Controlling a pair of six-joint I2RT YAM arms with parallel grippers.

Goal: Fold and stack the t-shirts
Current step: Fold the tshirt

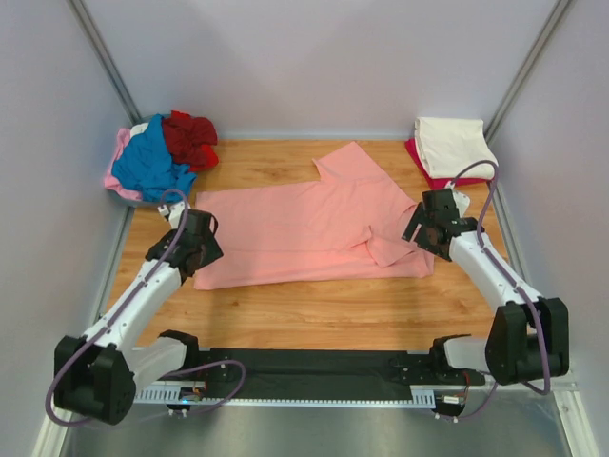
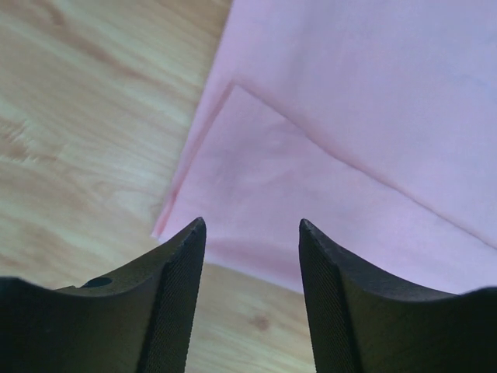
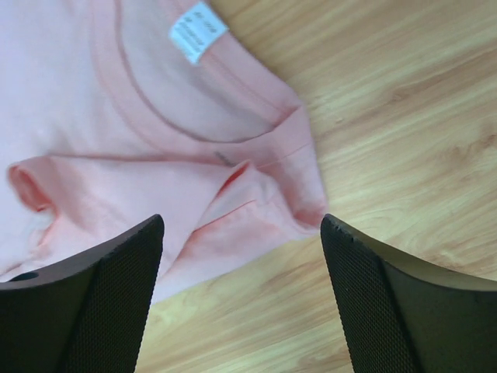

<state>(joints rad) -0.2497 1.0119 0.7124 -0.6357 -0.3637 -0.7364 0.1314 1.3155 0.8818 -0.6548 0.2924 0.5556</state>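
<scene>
Starting far left, what's at 10 o'clock on the desk (image 1: 314,314)? — Ana

Loose heap in the corner. Blue t-shirt (image 1: 147,167) on top, dark red t-shirt (image 1: 190,138) at its 2 o'clock, pale pink t-shirt (image 1: 118,160) showing at the heap's 9 o'clock edge. All crumpled. — Ben

Left end effector (image 1: 203,249)? — Ana

At 8 o'clock on the desk, over the left end of the salmon-pink t-shirt (image 1: 295,228). Left wrist view: jaws parted, nothing between them, a hem corner of the cloth just ahead. Cloth lies doubled there, upper layer's edge set in from the lower one. — Ben

The shirt itself? — Ana

Flat across the middle of the desk, running 9 to 3 o'clock, one sleeve pointing toward 12. Collar end lies to the right. — Ben

Right end effector (image 1: 426,228)? — Ana

At the shirt's 3 o'clock end. Right wrist view: jaws spread wide, gripping nothing. Neckline and its white label (image 3: 198,31) visible ahead, with a rumpled fold of cloth between the fingertips' line and the neck. — Ben

Far right? — Ana

At 2 o'clock, a folded stack. Cream t-shirt (image 1: 452,145) on top, red t-shirt (image 1: 425,168) beneath it, only its edge showing. Well apart from the salmon one. — Ben
</scene>
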